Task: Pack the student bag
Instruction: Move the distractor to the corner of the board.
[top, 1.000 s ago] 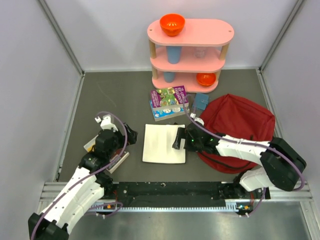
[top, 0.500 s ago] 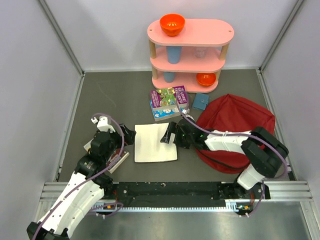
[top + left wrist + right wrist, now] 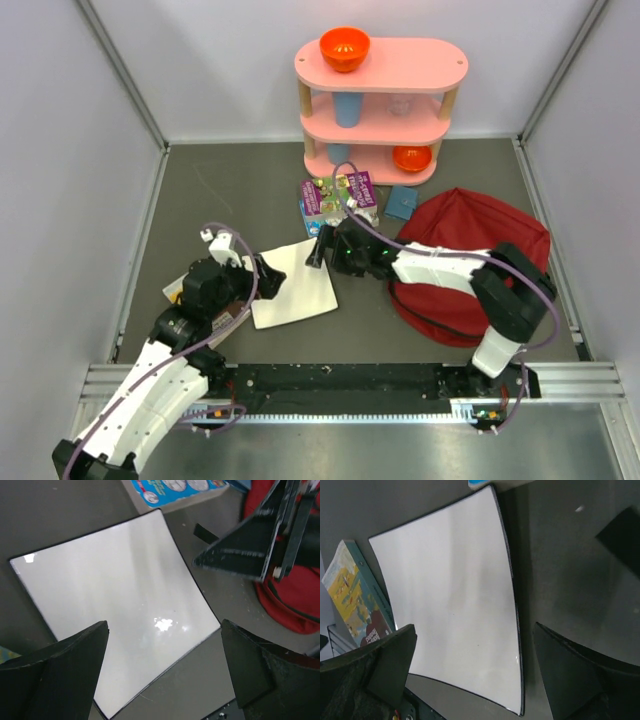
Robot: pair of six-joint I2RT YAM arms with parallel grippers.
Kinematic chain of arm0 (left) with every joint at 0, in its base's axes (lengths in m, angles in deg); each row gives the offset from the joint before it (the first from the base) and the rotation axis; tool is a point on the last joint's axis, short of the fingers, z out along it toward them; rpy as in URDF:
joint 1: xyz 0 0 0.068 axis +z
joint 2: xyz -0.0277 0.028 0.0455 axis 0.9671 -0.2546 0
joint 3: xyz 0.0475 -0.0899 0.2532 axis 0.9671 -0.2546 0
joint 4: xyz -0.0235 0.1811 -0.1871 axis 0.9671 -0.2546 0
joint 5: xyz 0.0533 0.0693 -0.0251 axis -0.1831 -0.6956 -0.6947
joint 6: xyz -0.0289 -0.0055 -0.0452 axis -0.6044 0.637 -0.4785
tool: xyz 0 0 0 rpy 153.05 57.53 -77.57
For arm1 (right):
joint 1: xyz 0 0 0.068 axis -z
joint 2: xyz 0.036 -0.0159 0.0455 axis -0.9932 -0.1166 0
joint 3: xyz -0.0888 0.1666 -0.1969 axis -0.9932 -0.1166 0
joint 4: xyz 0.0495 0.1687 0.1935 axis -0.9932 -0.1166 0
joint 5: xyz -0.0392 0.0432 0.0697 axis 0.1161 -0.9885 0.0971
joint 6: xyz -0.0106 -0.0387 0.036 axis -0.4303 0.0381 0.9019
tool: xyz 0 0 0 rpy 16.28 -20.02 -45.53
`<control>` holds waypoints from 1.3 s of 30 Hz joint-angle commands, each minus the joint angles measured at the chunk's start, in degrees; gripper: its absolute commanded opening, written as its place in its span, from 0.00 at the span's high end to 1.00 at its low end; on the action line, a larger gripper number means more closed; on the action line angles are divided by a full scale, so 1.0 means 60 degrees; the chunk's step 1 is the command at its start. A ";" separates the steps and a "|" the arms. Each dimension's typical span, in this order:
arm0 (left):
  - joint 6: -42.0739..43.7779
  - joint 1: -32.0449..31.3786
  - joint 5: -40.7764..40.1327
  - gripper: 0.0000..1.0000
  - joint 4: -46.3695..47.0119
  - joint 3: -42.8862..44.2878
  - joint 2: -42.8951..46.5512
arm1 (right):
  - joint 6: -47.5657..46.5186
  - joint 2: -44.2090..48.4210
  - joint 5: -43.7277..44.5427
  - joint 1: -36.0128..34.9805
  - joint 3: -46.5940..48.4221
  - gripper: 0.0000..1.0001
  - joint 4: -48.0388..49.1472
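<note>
The student bag [image 3: 480, 250], dark red and soft, lies slumped at the right, with its edge in the left wrist view [image 3: 295, 600]. A white flat board with a dark rim [image 3: 295, 290] lies tilted on the table between the arms. My left gripper [image 3: 270, 277] stands open at the board's left edge; its fingertips straddle the near corner [image 3: 165, 670] above it. My right gripper [image 3: 318, 248] is open at the board's far right corner and holds nothing; in its own view [image 3: 480, 670] the board [image 3: 450, 595] lies below the spread fingers.
A purple and blue book [image 3: 335, 195] and a small blue case [image 3: 403, 203] lie behind the board. The pink shelf [image 3: 380, 100] at the back carries orange bowls [image 3: 345, 47] and blue cups. Another book [image 3: 355, 600] lies under my left arm.
The white board has slid left and turned. My right gripper moved left and toward the back along it. My left gripper barely moved; the board slid beneath it.
</note>
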 commanded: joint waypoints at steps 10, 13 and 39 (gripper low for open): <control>0.1292 -0.3941 -0.1091 0.01 0.0921 0.0776 -0.2207 | -0.1400 0.6025 0.3978 0.2239 -0.1403 0.01 -0.3158; 0.1467 -0.5349 -0.2997 0.01 0.0951 0.1581 -0.3861 | -0.1518 0.6789 0.4067 0.2386 -0.1640 0.01 -0.3333; 0.3196 -0.6468 -0.3336 0.01 0.1683 0.2493 -0.8159 | -0.1240 0.7231 0.3276 0.2401 -0.2138 0.01 -0.3817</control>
